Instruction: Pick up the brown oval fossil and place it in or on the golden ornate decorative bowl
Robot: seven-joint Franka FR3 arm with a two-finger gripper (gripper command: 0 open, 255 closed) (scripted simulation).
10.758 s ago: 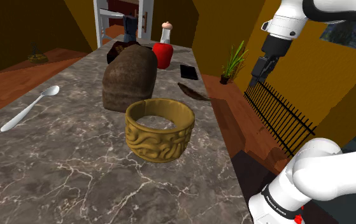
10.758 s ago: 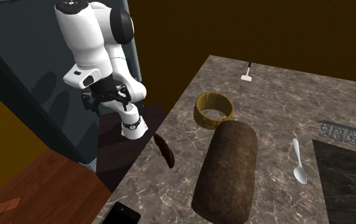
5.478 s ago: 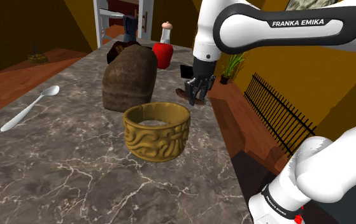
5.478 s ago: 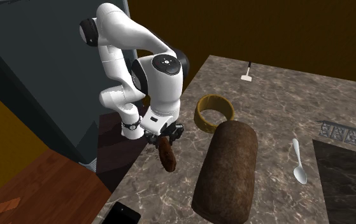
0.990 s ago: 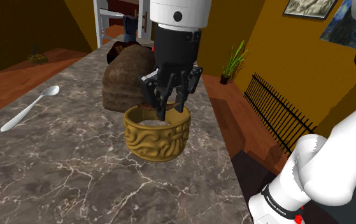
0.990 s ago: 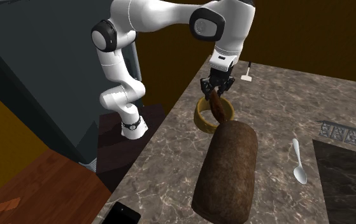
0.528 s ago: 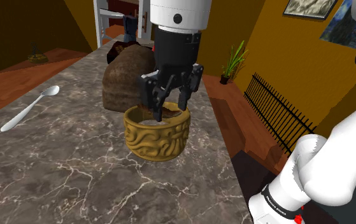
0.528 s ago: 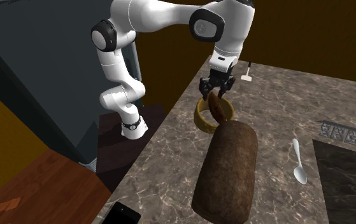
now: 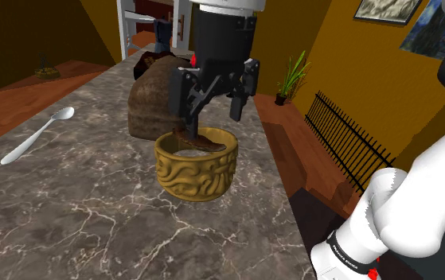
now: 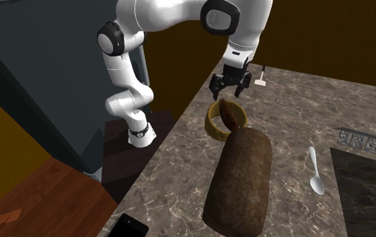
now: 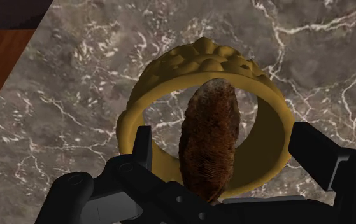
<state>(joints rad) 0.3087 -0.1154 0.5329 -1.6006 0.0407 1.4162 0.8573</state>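
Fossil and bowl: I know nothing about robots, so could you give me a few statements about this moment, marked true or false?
1. The fossil lies in the bowl's ring, tilted. True.
2. The tool is clamped on the fossil. False: its fingers stand apart above the bowl and do not touch the fossil.
3. A white spoon lies on the counter. True.
4. The bowl stands on the wooden floor. False: it stands on the marbled counter.
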